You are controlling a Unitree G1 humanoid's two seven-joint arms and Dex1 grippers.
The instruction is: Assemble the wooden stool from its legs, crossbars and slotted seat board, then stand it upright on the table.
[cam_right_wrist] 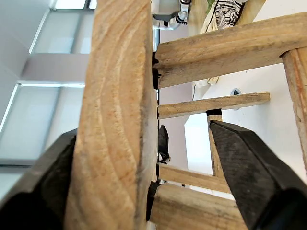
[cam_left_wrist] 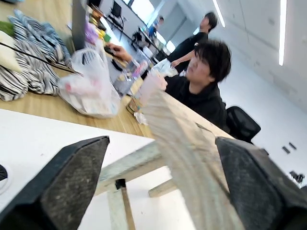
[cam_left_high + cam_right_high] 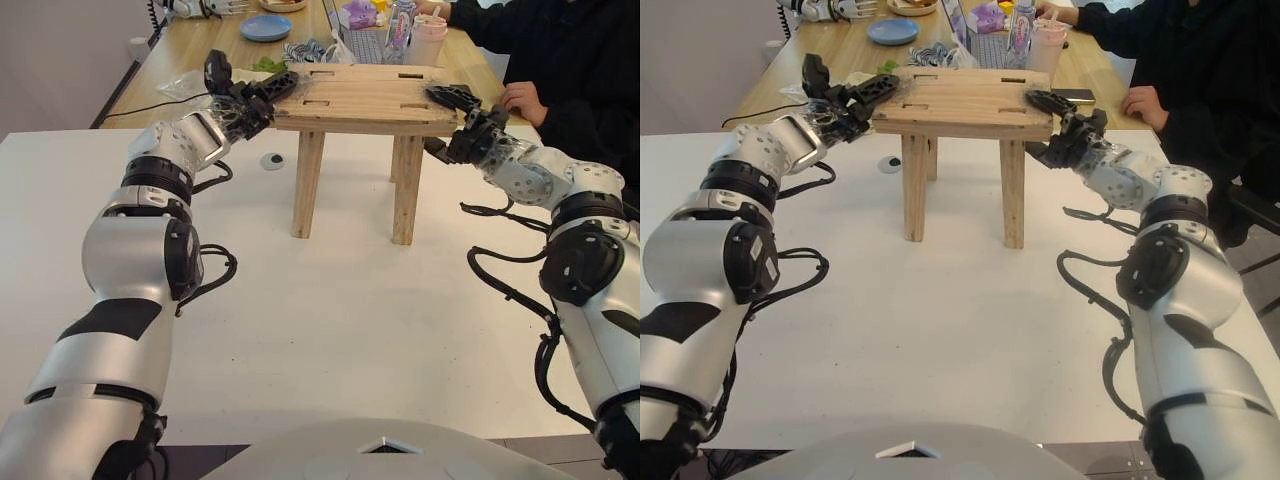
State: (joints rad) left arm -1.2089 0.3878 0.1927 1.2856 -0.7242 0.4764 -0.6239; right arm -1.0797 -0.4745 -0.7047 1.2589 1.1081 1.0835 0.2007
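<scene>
Standing upright on the white table [image 3: 330,330], the stool [image 3: 360,122] looks fully assembled, so the task appears at its closing step: release. Left pincer [image 3: 250,80] and right pincer [image 3: 445,122] each straddle an opposite edge of the seat board [image 3: 365,90], fingers [image 2: 72,182] spread, not clamped. Next move calls for level outward withdrawal without nudging it. Room lies toward the robot and sideways; a cluttered wooden table [image 3: 180,50] stands close behind.
</scene>
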